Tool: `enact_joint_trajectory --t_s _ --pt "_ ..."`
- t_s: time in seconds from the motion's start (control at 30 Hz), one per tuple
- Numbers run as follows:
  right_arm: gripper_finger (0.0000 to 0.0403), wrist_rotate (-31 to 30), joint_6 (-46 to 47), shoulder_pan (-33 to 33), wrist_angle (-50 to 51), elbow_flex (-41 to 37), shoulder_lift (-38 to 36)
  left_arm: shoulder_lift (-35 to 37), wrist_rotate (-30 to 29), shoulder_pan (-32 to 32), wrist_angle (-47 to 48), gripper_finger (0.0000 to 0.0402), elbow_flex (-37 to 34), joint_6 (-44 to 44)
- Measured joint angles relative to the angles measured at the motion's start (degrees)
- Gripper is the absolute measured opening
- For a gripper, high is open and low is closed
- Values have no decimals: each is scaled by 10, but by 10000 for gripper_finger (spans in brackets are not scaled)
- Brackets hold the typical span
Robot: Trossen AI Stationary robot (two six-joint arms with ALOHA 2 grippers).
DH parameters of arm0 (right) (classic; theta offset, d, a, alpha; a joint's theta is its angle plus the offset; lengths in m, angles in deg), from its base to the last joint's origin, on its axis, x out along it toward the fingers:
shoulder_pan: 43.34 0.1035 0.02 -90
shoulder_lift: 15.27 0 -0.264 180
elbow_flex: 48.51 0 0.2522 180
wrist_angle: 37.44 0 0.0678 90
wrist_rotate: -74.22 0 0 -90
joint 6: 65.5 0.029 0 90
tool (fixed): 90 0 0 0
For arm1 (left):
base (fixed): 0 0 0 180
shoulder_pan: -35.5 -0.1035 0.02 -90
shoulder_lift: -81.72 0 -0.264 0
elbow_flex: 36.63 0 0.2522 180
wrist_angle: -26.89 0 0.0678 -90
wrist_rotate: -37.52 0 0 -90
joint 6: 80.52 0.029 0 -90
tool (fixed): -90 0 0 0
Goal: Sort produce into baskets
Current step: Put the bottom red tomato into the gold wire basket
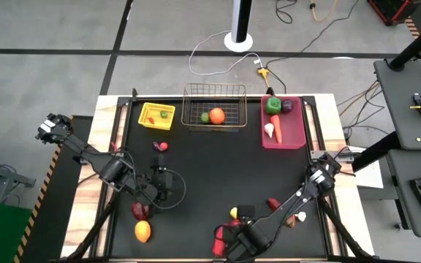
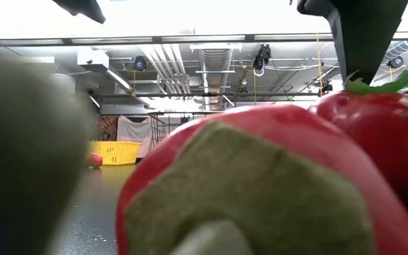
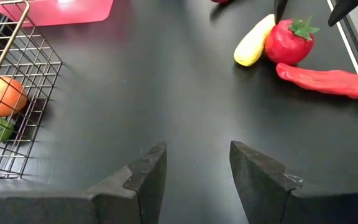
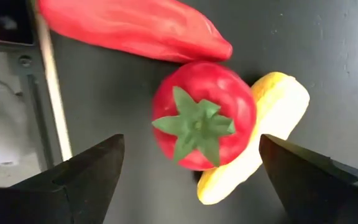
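Observation:
A red tomato (image 4: 202,112) with a green leaf top sits on the black table, touching a yellow vegetable (image 4: 272,134) and next to a long red pepper (image 4: 135,28). My right gripper (image 4: 191,146) hangs above the tomato near the table's front edge (image 1: 230,225), pointing down and open, one finger on either side and clear of it. My left gripper (image 3: 197,152) hovers open over bare table at the left (image 1: 168,184). At the far edge stand the yellow tray (image 1: 146,117), the wire basket (image 1: 214,93) and the pink bin (image 1: 292,131).
The wire basket holds an orange fruit (image 1: 217,115) and a green one (image 1: 205,117). The pink bin holds a green pepper (image 1: 273,105) and a carrot (image 1: 275,126). Loose produce lies at the left front (image 1: 143,231), mid-left (image 1: 160,146) and right (image 1: 274,204).

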Motion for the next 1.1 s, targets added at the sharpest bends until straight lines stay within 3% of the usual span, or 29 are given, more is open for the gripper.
enact_joint_trajectory --t_s 0.9,1.1 --pt "362 -15 -7 -12 -78 -77 2 -3 -14 4 -7 159 0 -2" --pt "314 -15 -16 -14 -78 -74 2 -3 -14 4 -7 159 0 -2"
